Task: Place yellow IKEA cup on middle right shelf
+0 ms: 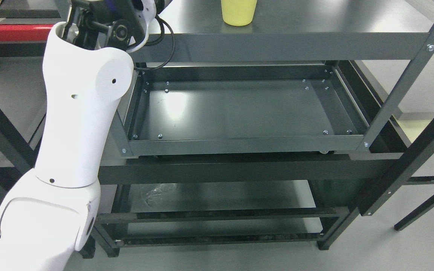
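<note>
The left arm (81, 113) is rising from the lower left, its wrist reaching the top shelf (300, 46); whether its fingers are released or clenched cannot be told. The middle shelf (239, 145) is lying bare below. Farther, right of that wrist, the yellow cup (238, 13) is standing upright on the top shelf

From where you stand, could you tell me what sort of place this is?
Probably a workshop or lab storage area: a dark metal shelving rack with bolted trays, a plain grey floor, and a yellow cup on the top shelf.
</note>
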